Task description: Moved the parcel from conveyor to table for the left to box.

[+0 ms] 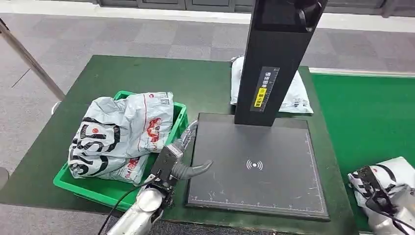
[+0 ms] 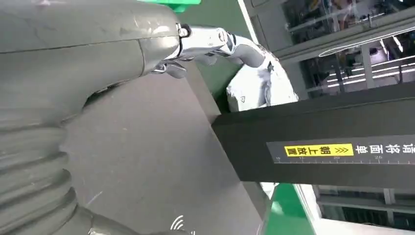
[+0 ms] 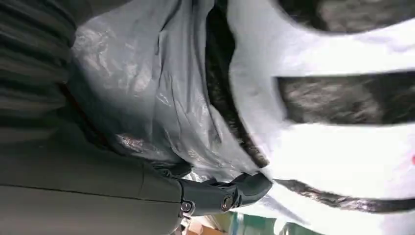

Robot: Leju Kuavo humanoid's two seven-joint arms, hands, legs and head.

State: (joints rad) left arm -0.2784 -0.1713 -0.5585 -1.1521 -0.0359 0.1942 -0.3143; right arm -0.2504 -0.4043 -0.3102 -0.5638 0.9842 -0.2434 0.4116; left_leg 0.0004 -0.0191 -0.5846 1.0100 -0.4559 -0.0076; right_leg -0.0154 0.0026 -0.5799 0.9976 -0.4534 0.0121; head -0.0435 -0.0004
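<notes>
Fingers of the right hand (image 1: pixel 379 188) seem to grasp the grey plastic parcel (image 1: pixel 399 176) on the green conveyor (image 1: pixel 367 112), not yet moved to the dark green table (image 1: pixel 137 78); left hand (image 1: pixel 178 161) released.

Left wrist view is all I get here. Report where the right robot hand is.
Observer: The right robot hand lies on a grey-and-white parcel on the green conveyor, right of the table.
Operator: Confirm the grip.
Observer: In the right wrist view its thumb presses into the plastic; a firm hold I cannot confirm.
Operator: Give me the box's state.
Observer: The green bin beside your left robot hand already holds printed bags.
</notes>
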